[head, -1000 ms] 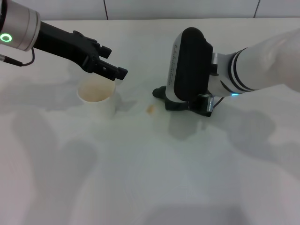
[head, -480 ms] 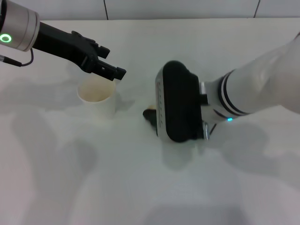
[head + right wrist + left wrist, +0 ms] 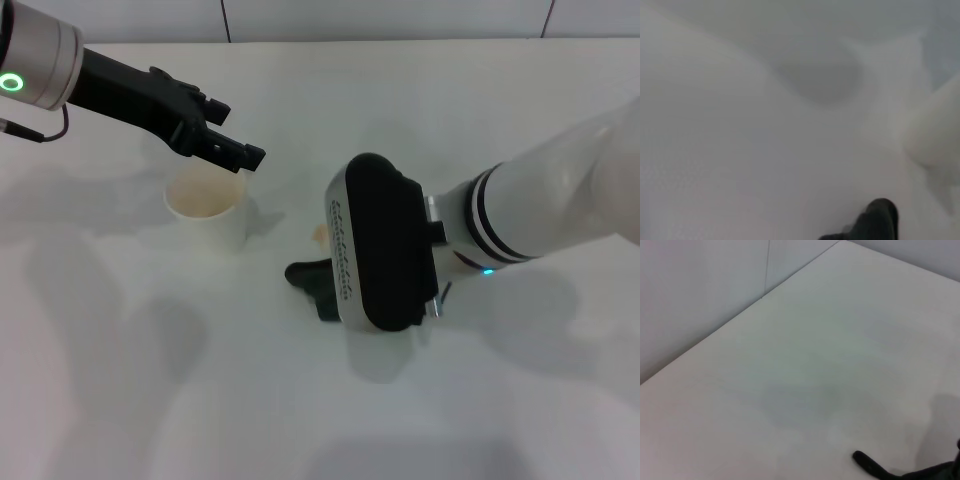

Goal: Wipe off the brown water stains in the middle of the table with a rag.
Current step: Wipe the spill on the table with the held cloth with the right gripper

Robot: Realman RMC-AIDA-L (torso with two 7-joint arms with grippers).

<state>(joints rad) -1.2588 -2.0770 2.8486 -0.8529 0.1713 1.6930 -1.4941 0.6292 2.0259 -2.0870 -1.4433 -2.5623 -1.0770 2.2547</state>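
Pressing the rag (image 3: 312,283) onto the table (image 3: 180,400), the right gripper (image 3: 345,290) works mid-table, its fingers closed on the rag. A small remnant of the stains (image 3: 320,233) shows just behind the rag, so wiping looks unfinished. The left gripper (image 3: 235,152), open, hovers over a white cup (image 3: 207,208) that looks empty.

White table (image 3: 150,400), dark rag (image 3: 312,280), orange-brown stain (image 3: 320,233), pale cup (image 3: 205,205)
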